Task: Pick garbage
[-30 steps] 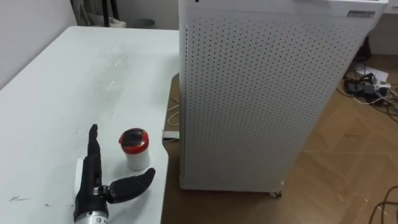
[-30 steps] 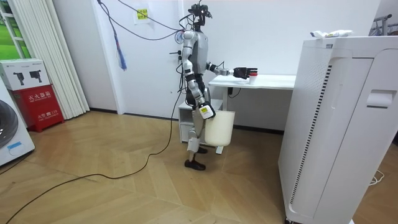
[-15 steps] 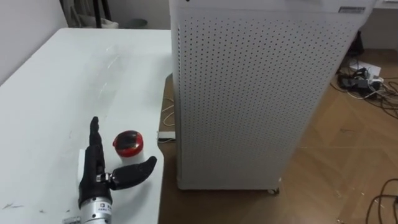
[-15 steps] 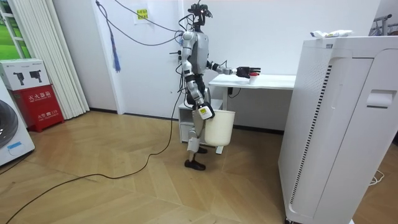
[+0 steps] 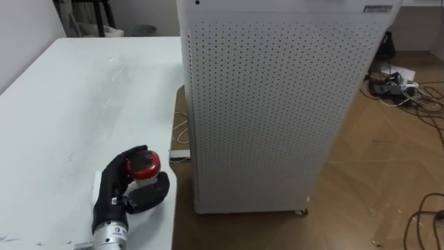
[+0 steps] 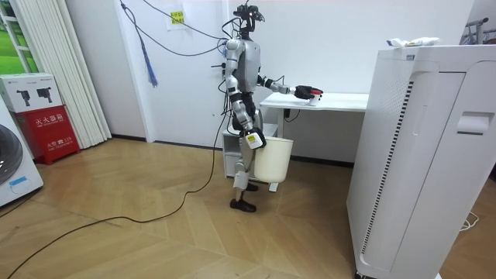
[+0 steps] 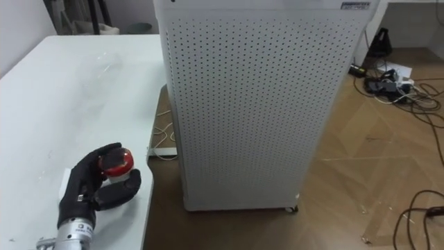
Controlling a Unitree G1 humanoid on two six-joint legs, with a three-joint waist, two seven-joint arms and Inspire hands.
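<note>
Since the left hand [image 5: 123, 191] is closing round the red-lidded jar [image 5: 142, 164] at the desk's [image 5: 62, 97] near right corner, any slip while lifting could send it over the edge.

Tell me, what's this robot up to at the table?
The robot stands at the end of a white table, next to a tall white perforated unit. Its left hand is curled round a small white jar with a red lid near the table's edge, as if to take it as garbage. Its right hand hangs low at its side, by the rim of a white bin that waits there for the jar.
</note>
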